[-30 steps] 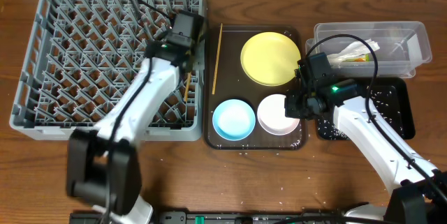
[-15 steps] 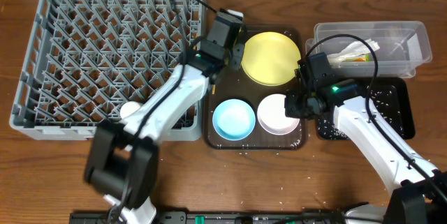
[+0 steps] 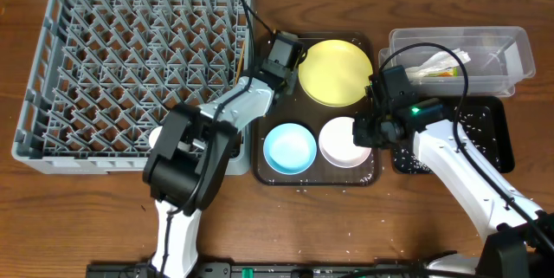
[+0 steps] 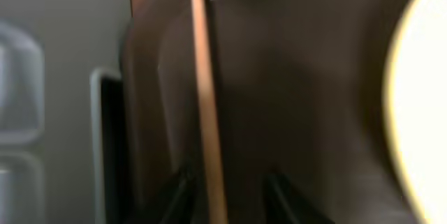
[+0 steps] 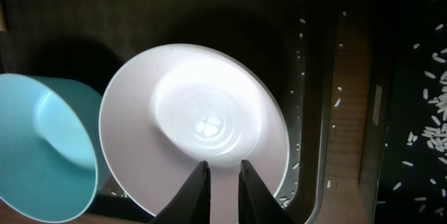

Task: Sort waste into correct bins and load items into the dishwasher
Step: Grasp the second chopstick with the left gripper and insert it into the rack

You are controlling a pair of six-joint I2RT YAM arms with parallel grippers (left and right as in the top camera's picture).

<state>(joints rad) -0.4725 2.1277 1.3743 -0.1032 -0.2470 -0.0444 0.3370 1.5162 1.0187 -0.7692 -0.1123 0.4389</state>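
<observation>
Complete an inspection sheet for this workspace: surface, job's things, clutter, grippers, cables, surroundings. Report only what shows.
Surface: brown wooden table.
Job's things: grey dish rack at left; yellow plate, light blue bowl, white bowl and one chopstick on the brown tray; wrapper and napkin in the clear tub; rice scraps in the black tray.
Clutter: a few stray grains on the brown tray and table.
Grippers: left gripper open, straddling the chopstick; right gripper over the white bowl's near rim, fingers narrowly apart, grip unclear.
Cables: black cable loops over the rack's right edge; another arcs above the tub.
Surroundings: pale strip beyond the table's far edge; nothing else seen.
</observation>
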